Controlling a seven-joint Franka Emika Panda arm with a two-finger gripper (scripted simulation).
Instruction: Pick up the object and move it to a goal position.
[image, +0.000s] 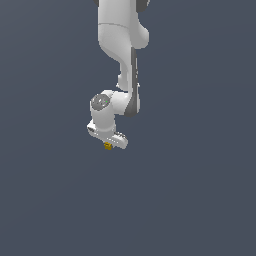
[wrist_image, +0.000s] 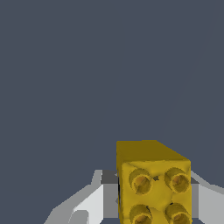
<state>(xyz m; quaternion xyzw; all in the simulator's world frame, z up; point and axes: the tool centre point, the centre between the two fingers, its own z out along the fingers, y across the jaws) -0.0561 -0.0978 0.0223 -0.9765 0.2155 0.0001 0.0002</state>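
The object is a tiny yellow-gold blocky cube (image: 107, 146) with round studs on one face. In the exterior view it sits just under my white gripper (image: 108, 144), near the middle of the picture. In the wrist view the cube (wrist_image: 153, 183) fills the space between my two fingers, with a grey-white finger (wrist_image: 89, 203) on one side and the other finger (wrist_image: 210, 199) on the other side. The fingers press on its sides, so the gripper (wrist_image: 151, 201) is shut on the cube. No goal marker shows in either view.
The white arm (image: 122, 50) reaches in from the top of the exterior view. A plain dark grey-blue floor (image: 200, 190) fills the background all around.
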